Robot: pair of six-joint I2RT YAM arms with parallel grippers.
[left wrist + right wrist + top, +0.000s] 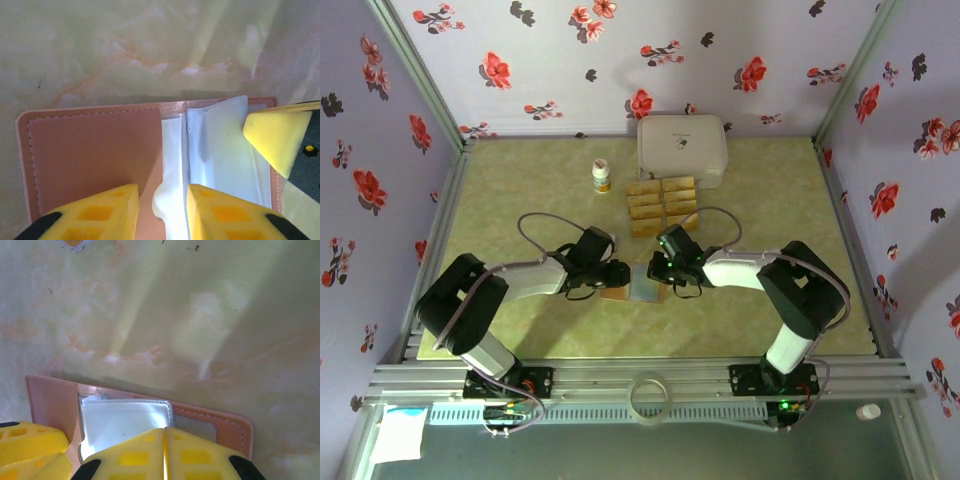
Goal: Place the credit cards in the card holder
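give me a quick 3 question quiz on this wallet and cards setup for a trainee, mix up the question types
1. Which is shut, the left tool or the right tool?
2. True or false: the wallet lies open on the table.
3. The cards lie: A inside the wallet; B on the table just on the near side of the box; C in the left tool.

Key: 1 the right tool, its fingers meet, while the left tool's stand apart; 2 true; 3 B.
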